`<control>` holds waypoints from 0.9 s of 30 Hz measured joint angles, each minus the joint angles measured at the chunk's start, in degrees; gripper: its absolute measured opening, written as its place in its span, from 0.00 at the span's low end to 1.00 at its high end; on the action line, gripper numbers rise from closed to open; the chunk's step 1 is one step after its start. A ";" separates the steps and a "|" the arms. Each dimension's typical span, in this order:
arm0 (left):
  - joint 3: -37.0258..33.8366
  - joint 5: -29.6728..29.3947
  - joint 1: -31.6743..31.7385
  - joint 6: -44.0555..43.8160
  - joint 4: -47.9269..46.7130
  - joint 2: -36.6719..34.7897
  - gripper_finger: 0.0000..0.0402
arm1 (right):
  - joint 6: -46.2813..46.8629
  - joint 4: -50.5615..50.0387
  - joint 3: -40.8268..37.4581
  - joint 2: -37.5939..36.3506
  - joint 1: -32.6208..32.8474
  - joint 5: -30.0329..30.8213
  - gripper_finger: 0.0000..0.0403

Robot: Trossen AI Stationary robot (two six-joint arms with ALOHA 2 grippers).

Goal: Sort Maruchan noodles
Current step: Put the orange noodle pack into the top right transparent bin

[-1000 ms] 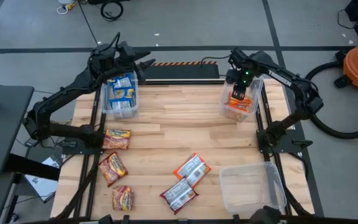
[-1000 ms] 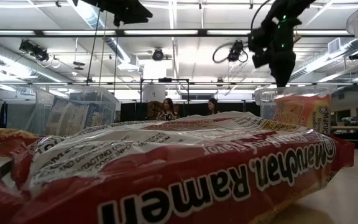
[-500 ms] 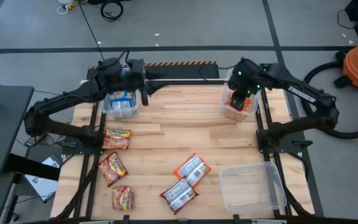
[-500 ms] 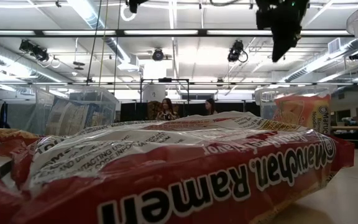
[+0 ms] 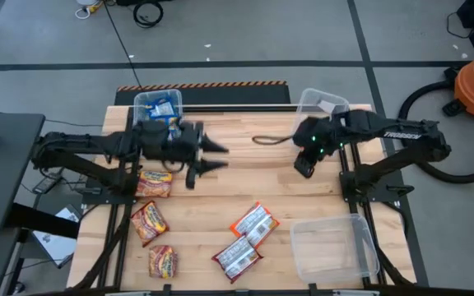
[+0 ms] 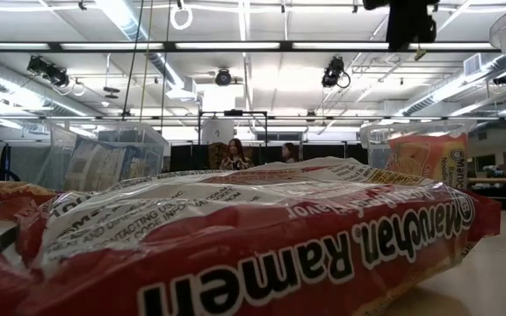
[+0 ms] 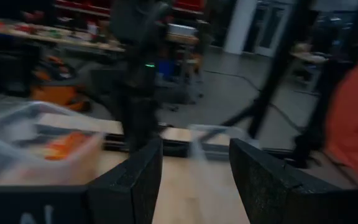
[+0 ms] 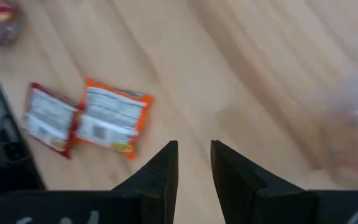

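The left pincer [image 5: 216,156] hangs over the middle of the wooden surface [image 5: 245,189], its fingers apart and holding nothing. The right pincer [image 5: 302,167] is over the surface near the right bin [image 5: 319,103]; its fingers stand slightly apart and are empty too.

An orange packet [image 5: 254,223] and a red packet [image 5: 237,256] lie touching near the front middle of the surface. Three more packets [image 5: 153,182] lie along the left edge. Blue-and-yellow packets [image 5: 161,108] sit in the left bin [image 5: 142,100] at the far edge. A third clear bin [image 5: 334,247] stands at the front right corner.
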 joint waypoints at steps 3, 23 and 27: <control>0.09 -1.68 -5.40 -1.70 -1.23 0.29 0.48 | 5.39 2.53 0.00 0.67 4.18 1.73 0.25; 0.07 -13.69 -26.85 -26.11 -11.99 15.80 0.48 | 22.41 21.19 -0.07 22.08 16.76 2.23 0.26; 0.04 -13.04 -27.45 -31.73 -12.07 21.04 0.48 | 22.42 21.23 -0.20 25.24 18.59 2.50 0.31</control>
